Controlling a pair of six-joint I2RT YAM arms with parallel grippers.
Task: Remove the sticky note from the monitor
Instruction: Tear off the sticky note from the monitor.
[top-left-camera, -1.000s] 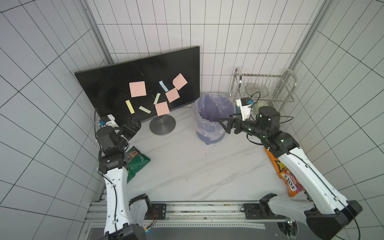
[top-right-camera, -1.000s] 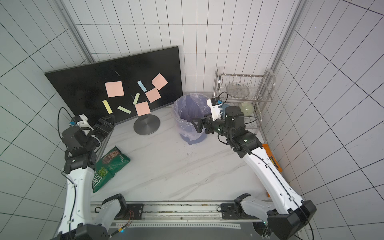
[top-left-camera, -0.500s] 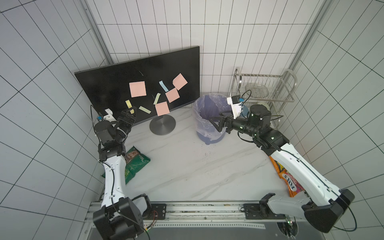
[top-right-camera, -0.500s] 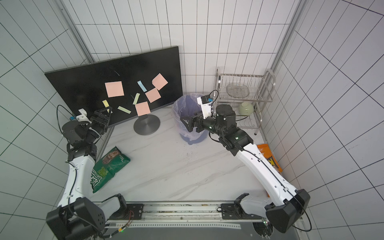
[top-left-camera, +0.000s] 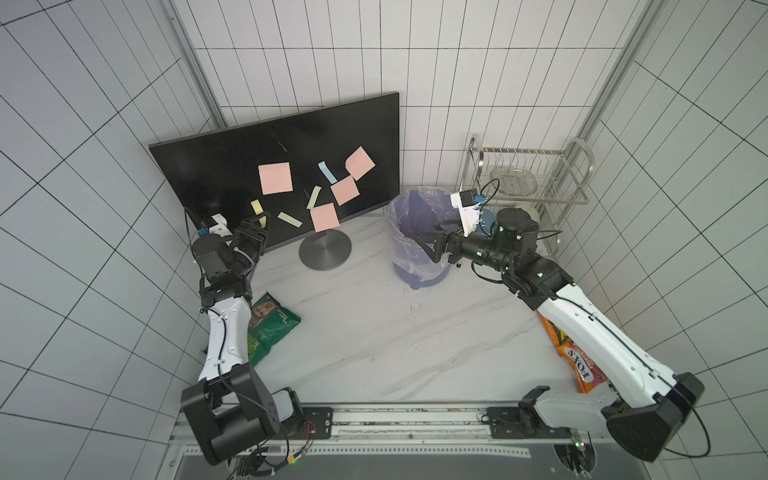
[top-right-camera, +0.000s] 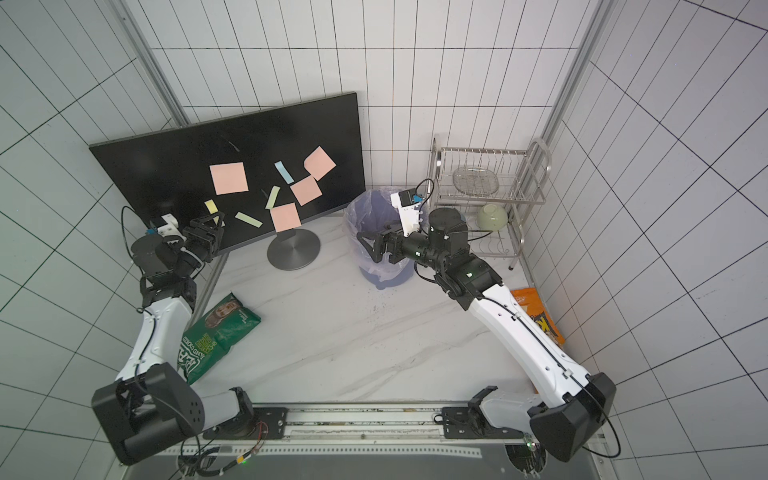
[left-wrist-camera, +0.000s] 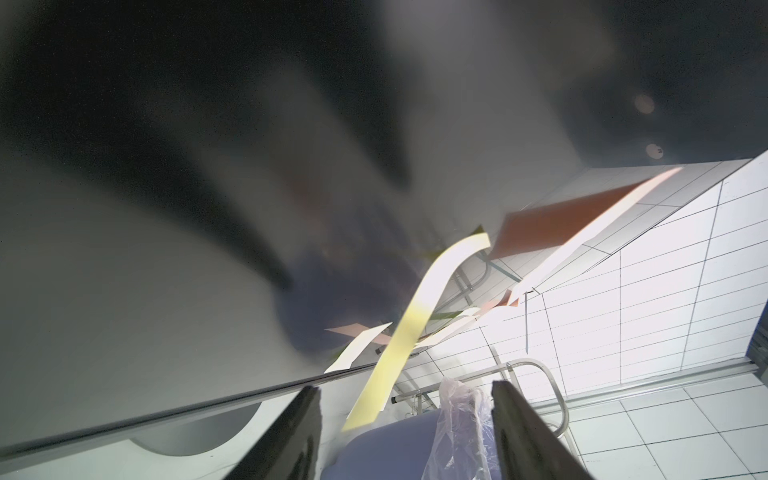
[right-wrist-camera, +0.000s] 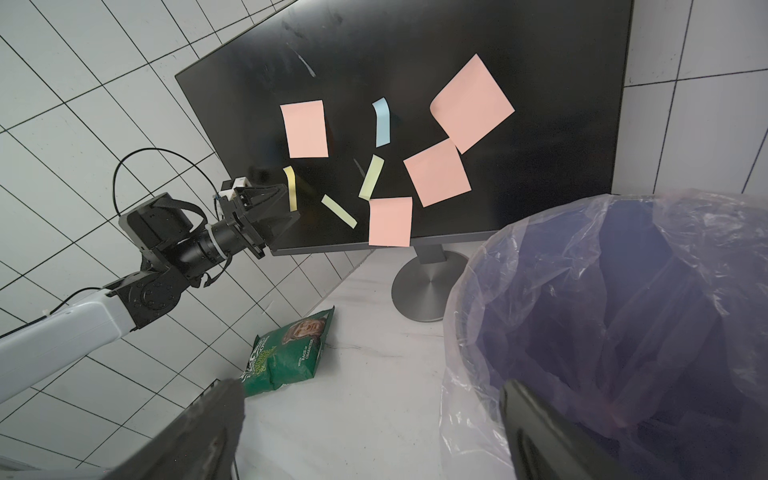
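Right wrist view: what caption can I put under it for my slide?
Left gripper at a yellow sticky note on the monitor, bin nearby.

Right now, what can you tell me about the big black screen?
The monitor is a wide, thin black screen, dark, with a slim bezel. It stands on a round grey metal base at the back of the marble table, turned at an angle. Four pink square sticky notes, three yellow strips and one blue strip stick to it. The left pincer is at its lower edge, fingers apart around the leftmost yellow one.
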